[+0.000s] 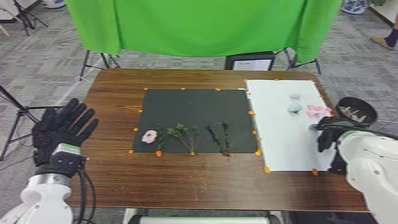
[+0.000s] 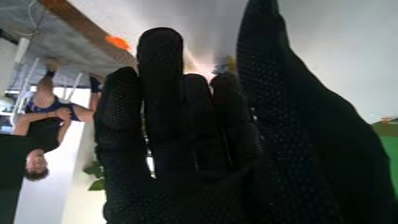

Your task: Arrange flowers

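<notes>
The left hand [image 1: 60,129] is raised just off the table's edge at 9 o'clock, fingers spread. The right hand [image 1: 332,131] is at 3 o'clock, fingers about half spread, by the white sheet [image 1: 284,145] with pink petals [image 1: 318,111] at its 1 o'clock. On the dark mat [image 1: 191,107], a pale pink flower [image 1: 149,136] lies at 8, leafy sprigs [image 1: 182,134] at 6, a dark stem [image 1: 218,134] at 5
</notes>
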`<action>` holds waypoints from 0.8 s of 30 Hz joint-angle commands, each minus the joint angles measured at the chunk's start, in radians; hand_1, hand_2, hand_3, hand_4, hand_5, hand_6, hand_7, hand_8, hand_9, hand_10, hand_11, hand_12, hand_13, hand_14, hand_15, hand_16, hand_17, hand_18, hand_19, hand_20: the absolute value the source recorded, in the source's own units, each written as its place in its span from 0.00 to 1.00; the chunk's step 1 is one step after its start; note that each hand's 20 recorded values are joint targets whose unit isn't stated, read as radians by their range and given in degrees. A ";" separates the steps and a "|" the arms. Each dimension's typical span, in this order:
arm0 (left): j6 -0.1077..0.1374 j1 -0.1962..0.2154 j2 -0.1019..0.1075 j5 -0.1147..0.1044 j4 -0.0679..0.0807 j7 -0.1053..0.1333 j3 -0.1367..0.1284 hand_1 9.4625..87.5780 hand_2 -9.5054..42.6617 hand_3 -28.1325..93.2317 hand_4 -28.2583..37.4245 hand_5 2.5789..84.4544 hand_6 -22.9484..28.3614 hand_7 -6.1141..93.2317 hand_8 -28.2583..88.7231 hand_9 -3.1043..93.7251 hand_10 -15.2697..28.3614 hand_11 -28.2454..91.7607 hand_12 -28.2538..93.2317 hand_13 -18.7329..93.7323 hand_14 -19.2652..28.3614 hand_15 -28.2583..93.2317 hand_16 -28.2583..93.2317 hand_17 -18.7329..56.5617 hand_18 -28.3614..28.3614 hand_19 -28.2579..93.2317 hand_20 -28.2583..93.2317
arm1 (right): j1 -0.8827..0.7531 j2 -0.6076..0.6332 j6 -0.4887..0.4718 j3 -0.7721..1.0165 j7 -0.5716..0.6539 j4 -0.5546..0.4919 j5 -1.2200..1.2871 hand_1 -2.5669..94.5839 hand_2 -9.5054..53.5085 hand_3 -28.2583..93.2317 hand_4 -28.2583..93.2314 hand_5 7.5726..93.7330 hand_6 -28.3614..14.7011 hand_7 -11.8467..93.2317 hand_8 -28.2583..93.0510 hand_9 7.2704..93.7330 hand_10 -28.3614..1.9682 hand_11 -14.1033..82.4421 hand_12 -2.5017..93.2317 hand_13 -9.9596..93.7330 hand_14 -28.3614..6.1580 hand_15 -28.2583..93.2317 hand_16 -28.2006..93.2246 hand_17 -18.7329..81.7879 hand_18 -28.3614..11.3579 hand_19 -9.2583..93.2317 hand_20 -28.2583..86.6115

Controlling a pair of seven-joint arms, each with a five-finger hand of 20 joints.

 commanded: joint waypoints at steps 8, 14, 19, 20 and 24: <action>-0.006 0.013 -0.022 0.010 -0.003 -0.032 0.006 0.19 0.48 0.83 0.00 0.56 0.66 0.18 0.18 0.45 0.72 0.40 0.34 0.42 0.76 0.54 0.18 0.17 0.79 0.55 0.32 | 0.024 0.024 0.214 -0.026 -0.041 0.044 -0.060 0.54 0.00 0.87 0.00 0.49 0.59 0.36 0.12 0.46 0.48 0.28 0.18 0.67 0.49 0.73 0.45 0.51 0.14 0.89 0.59; -0.013 0.005 -0.018 0.016 0.002 -0.036 0.013 0.19 0.48 0.83 0.00 0.56 0.66 0.18 0.18 0.45 0.72 0.40 0.34 0.42 0.76 0.54 0.18 0.17 0.79 0.55 0.32 | 0.123 0.046 0.151 -0.095 -0.053 0.128 -0.025 0.58 0.07 0.84 0.00 0.47 0.55 0.27 0.12 0.44 0.62 0.27 0.14 0.67 0.54 0.69 0.48 0.50 0.16 0.88 0.59; -0.009 0.005 -0.020 0.011 0.001 -0.031 0.016 0.19 0.48 0.83 0.00 0.55 0.66 0.18 0.18 0.45 0.72 0.40 0.34 0.42 0.76 0.54 0.18 0.17 0.79 0.55 0.32 | 0.152 0.047 0.156 -0.118 -0.054 0.145 -0.014 0.58 0.07 0.84 0.00 0.44 0.52 0.24 0.12 0.42 0.63 0.27 0.13 0.68 0.55 0.67 0.48 0.50 0.16 0.88 0.59; -0.006 0.008 -0.020 0.008 -0.001 -0.029 0.015 0.19 0.48 0.83 0.00 0.55 0.66 0.18 0.18 0.45 0.72 0.40 0.34 0.42 0.76 0.54 0.18 0.17 0.79 0.55 0.32 | 0.158 0.044 0.156 -0.124 -0.057 0.154 -0.011 0.58 0.07 0.84 0.00 0.44 0.53 0.24 0.12 0.42 0.63 0.27 0.13 0.68 0.55 0.67 0.48 0.50 0.16 0.87 0.59; -0.005 0.014 -0.020 0.004 -0.002 -0.026 0.013 0.19 0.48 0.83 0.00 0.56 0.66 0.18 0.18 0.45 0.72 0.40 0.34 0.42 0.76 0.54 0.18 0.17 0.79 0.55 0.32 | 0.177 0.038 0.163 -0.143 -0.092 0.185 0.001 0.59 0.07 0.84 0.00 0.44 0.54 0.25 0.12 0.42 0.62 0.27 0.13 0.68 0.56 0.67 0.48 0.50 0.16 0.87 0.59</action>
